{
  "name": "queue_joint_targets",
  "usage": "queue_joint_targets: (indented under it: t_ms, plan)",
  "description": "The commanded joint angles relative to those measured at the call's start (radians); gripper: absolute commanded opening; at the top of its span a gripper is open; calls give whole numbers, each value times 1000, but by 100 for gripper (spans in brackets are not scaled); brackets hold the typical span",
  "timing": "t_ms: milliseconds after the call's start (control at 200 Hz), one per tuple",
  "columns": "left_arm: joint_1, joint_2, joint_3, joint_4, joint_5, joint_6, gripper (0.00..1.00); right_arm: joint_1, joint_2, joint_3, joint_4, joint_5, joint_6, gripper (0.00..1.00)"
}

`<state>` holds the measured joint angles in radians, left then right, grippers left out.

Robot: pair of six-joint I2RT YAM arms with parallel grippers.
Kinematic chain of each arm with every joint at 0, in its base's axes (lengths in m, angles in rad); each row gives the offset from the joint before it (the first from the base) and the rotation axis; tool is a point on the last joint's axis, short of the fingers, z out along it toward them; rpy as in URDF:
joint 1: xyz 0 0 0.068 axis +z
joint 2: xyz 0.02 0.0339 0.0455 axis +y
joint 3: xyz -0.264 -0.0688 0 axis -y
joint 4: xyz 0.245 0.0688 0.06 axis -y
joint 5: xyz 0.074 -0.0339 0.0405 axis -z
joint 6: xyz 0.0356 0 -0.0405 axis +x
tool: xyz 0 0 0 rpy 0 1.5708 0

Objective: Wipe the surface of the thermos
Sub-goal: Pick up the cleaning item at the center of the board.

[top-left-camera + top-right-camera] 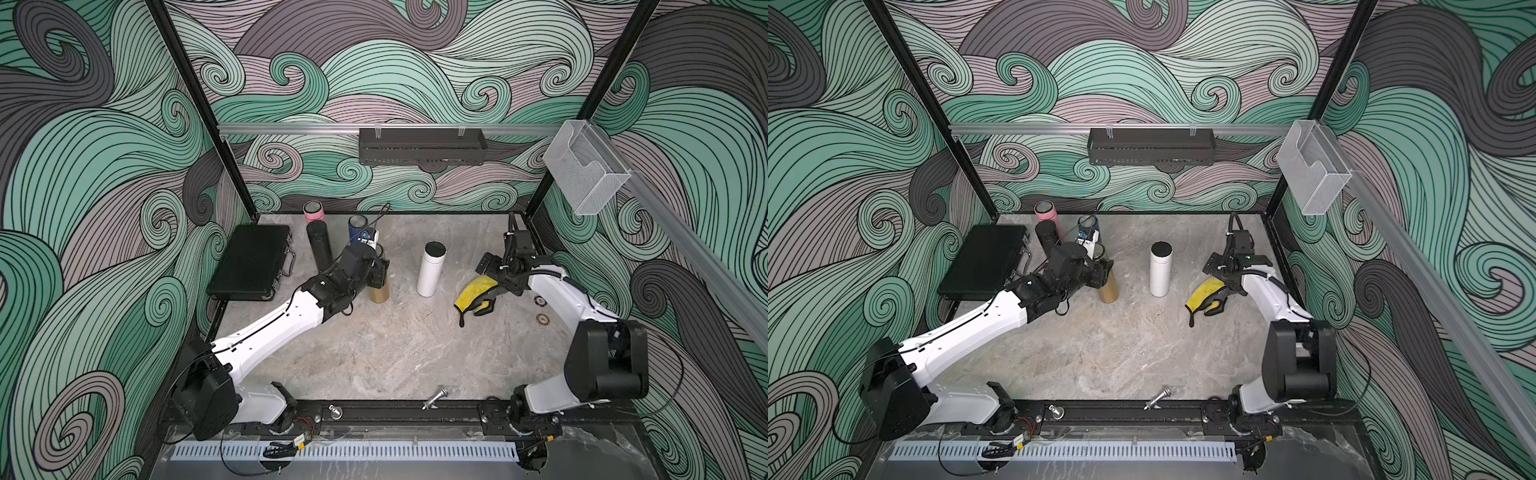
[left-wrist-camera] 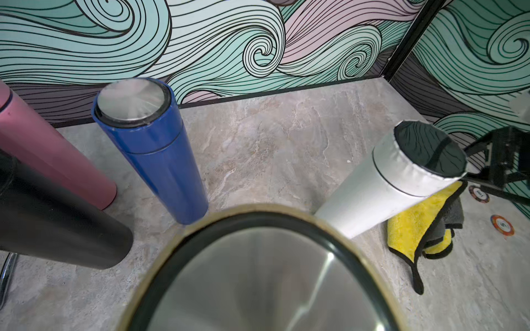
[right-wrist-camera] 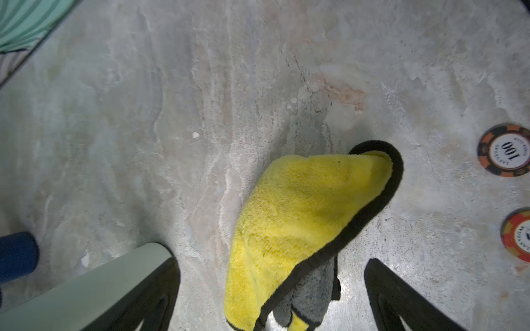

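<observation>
The tabletop was a grey, marbled slab, boxed in on three sides by walls printed with teal, mauve and grey waves. A black rack hung on the back wall, and a clear plastic holder was fixed to the rail on the robot's right. A black case lay flat at the left edge. Two poker chips sat near the right arm.

Four flasks stood upright – a pink one in the back corner, a black one and a blue one in front of it, and a white thermos alone near the middle.

The gold thermos stood upright between the black flask and the white thermos, left of centre. Its body was a plain metallic gold. From the left wrist its top showed a brushed steel disc inside a black ring and a tan rim. The left gripper was clamped around its upper part.

The yellow cloth – black-edged, grey on the reverse – lay crumpled on the table, right of the white thermos. The right gripper stood over it with its jaws wide apart, one finger on either side of the cloth.
</observation>
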<state>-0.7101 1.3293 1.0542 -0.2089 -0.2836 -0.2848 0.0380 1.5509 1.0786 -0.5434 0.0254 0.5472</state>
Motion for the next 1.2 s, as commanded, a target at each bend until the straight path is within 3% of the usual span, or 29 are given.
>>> queue_joint_targets:
  t_ms: [0, 315, 520, 610, 665, 735, 781, 1006, 1196]
  plan:
    - [-1, -50, 9, 47, -5, -7, 0, -1, 52, -19, -8, -11, 19, 96]
    - [-1, -90, -39, 58, -11, -14, 0, 1, 146, -40, 36, -29, 60, 83]
    - [0, -89, -55, 65, -10, -15, 0, 0, 203, -50, 73, -22, 70, 83]
    - [0, -90, -58, 68, -7, -17, 0, 1, 203, -63, 100, -24, 70, 75]
    - [0, -90, -60, 70, -5, -17, 0, -1, 193, -76, 116, -26, 68, 57]
    - [0, -92, -62, 72, -2, -15, 0, -1, 179, -82, 119, -32, 66, 16]
    - [0, -94, -60, 70, -2, -15, 0, 0, 166, -88, 117, -35, 61, 0]
    - [0, -91, -63, 69, 6, -17, 0, 33, -45, -204, 108, -109, -31, 0]
    - [3, -100, -48, 37, 46, -53, 0, 197, -504, -356, 65, -312, -123, 0]
